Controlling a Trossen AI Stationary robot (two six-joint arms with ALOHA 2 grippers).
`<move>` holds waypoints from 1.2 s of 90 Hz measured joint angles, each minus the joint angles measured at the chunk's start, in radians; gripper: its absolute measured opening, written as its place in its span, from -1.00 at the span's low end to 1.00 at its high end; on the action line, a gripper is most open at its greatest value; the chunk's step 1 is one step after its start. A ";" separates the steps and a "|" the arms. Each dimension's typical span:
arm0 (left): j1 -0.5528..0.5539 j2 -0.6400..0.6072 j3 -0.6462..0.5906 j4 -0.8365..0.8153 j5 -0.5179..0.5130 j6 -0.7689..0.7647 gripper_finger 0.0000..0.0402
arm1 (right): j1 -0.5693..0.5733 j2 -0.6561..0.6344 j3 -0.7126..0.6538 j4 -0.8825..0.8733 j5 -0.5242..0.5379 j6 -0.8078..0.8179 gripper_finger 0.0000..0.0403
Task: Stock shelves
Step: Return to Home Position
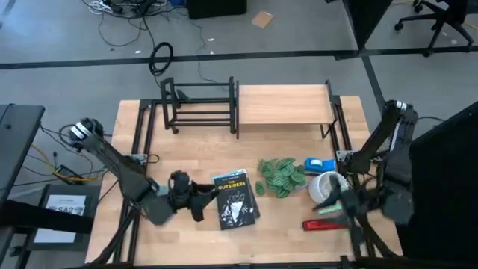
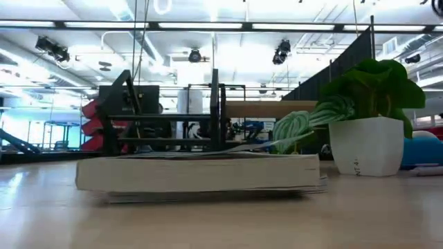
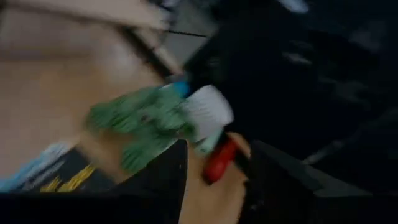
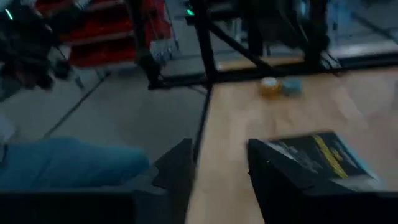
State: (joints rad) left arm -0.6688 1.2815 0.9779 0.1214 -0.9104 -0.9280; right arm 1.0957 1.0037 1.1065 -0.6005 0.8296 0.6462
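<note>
High view takes in the wooden bench (image 1: 194, 149), the largest thing. Along its 12 o'clock edge stand the shelves. The plank-top stand (image 1: 284, 104) is toward 1 o'clock, and the black rod rack (image 1: 200, 104) is just beside it toward 11 o'clock, their ends close together.

The left arm reaches in from 9 o'clock and lies low over the bench's 7 o'clock part. The left hand (image 1: 200, 203) points toward 3 o'clock, just beside the black book (image 1: 237, 198). In the left wrist view its two dark fingers (image 3: 155, 186) stand well apart with only bench and the red object seen between them, so it holds nothing. The right arm comes down the 3 o'clock side. The right hand (image 1: 325, 208) sits at about 5 o'clock and points toward 9 o'clock, close to the white ribbed container. In the right wrist view its fingers (image 4: 273, 174) are also spread, with nothing between them.

The black book lies flat near the bench's middle, toward 6 o'clock. Next to it at 3 o'clock is the potted plant (image 1: 282, 177), which stands upright in its white pot in the low view. A blue object (image 1: 320, 165) lies just beside the plant toward 2 o'clock, and a red object (image 1: 320, 224) lies at 5 o'clock near the front edge.
</note>
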 joint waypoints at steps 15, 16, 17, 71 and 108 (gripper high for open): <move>0.192 -0.089 0.000 0.158 0.287 0.290 -0.26 | -0.070 -0.206 0.000 -0.246 -0.022 0.079 -0.57; 0.205 -0.098 0.000 0.152 0.299 0.296 -0.27 | -0.074 -0.219 0.000 -0.257 -0.022 0.082 -0.58; 0.218 -0.106 0.000 0.145 0.309 0.300 -0.27 | -0.077 -0.233 0.000 -0.267 -0.022 0.086 -0.59; 0.388 -0.678 -0.066 -0.458 0.306 0.483 -0.52 | -0.121 -0.979 -0.480 0.146 0.020 -0.301 -0.63; 0.389 -1.102 -0.524 -0.238 0.335 0.495 -0.52 | -0.170 -1.000 -0.727 0.552 -0.080 -0.558 -0.63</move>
State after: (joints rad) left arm -0.2802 0.1794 0.4544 -0.1166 -0.5751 -0.4332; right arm 0.9253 0.0032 0.3799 -0.0480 0.7501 0.0884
